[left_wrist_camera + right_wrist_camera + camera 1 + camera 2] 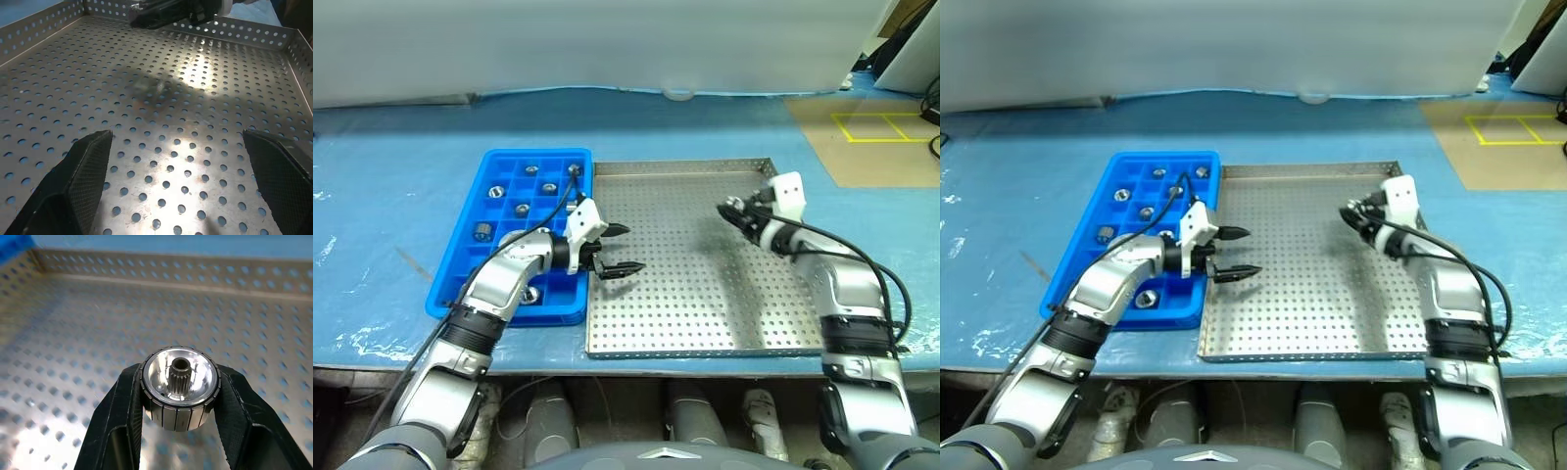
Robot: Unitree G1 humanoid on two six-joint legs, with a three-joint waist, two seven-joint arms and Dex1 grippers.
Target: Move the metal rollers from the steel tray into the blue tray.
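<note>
The steel tray (695, 304) lies in the middle of the blue-covered table, its perforated floor bare. My right gripper (728, 211) hovers over its far right part, shut on a metal roller (179, 387), a ribbed silvery cylinder with a dark toothed hole. The blue tray (538, 155) sits against the steel tray's left rim, with several rollers (522, 208) in its compartments. My left gripper (632, 249) stands open and empty just above the steel tray's left side, pointing right. In the left wrist view its fingers (83, 169) frame bare perforated floor, with the right gripper (171, 12) beyond.
A brown board with yellow tape lines (881, 125) lies at the back right. A pale wall panel (607, 49) runs along the table's far edge. The table's front edge is close below both trays.
</note>
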